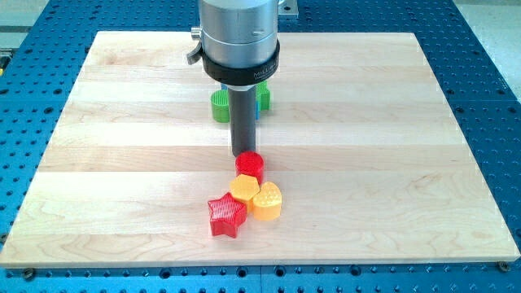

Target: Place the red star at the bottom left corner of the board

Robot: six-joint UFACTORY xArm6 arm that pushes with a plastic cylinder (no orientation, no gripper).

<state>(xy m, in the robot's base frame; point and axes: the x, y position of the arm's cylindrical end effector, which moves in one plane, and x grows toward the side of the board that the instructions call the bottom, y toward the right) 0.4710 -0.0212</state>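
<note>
A red round block [250,165] lies near the middle of the wooden table [122,163]. Just below it, touching, sit an orange block [243,190] and a yellow heart [267,200], side by side. Toward the view's top stands a green block [221,106], with a blue block [263,98] near it, mostly hidden.

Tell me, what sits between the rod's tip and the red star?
In the camera view, a red round block and an orange block lie between my tip and the red star.
</note>
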